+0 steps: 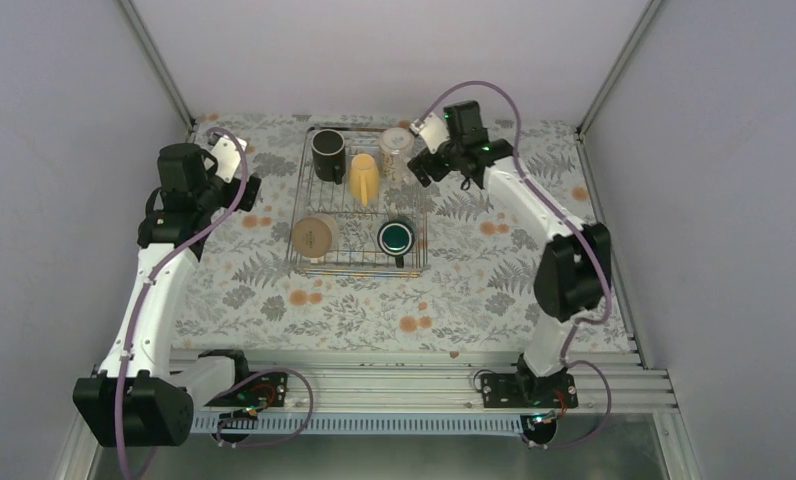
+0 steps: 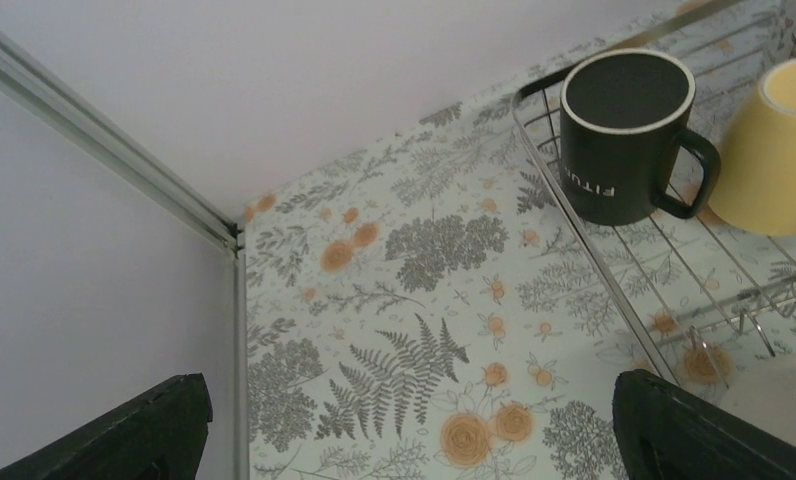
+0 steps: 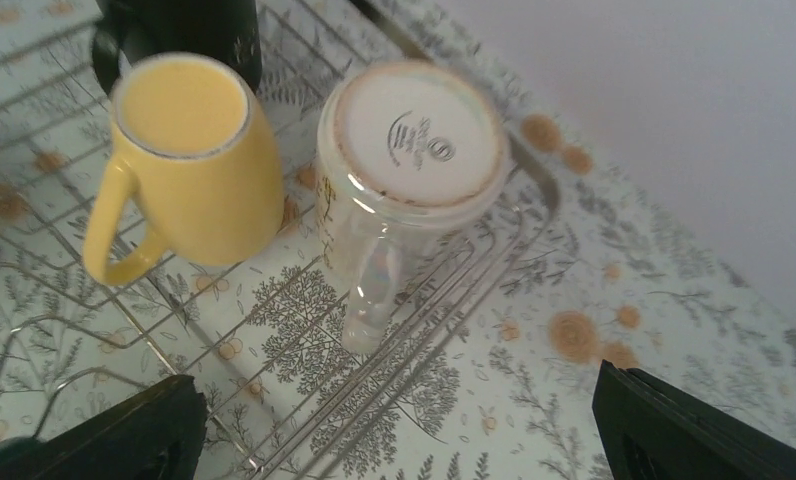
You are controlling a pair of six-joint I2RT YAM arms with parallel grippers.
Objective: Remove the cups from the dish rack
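The rectangular silver wire dish rack (image 1: 357, 228) sits toward the far middle of the floral-print tabletop (image 1: 274, 300), and all five mugs are in it. From above, the black handled mug (image 1: 328, 155), the yellow-orange mug (image 1: 364, 177) and the pale clear glass mug (image 1: 396, 150) line the rack's far end. The cream-tan mug (image 1: 314, 236) and the dark green mug (image 1: 396, 237) sit at its near end, left and right.

The overhead view gives this layout but says little about which way up the mugs stand. The wrist cameras settle that for three of them. The left wrist view shows the black mug base-up, its white lettering inverted and its handle pointing toward the yellow-orange one. The right wrist view shows the yellow-orange mug base-up and the glass mug base-up as well (a round maker's stamp is printed on its white underside). Only the overhead view shows the green mug clearly, and I cannot tell from it whether that mug is upright or inverted.

The left gripper (image 1: 242, 186) hovers off the rack's far-left corner over bare tabletop, its jaws spread wide with nothing between them. The right gripper (image 1: 426, 168) hangs just beside the glass mug at the far-right corner, its jaws equally wide apart and empty. Neither gripper touches a mug.
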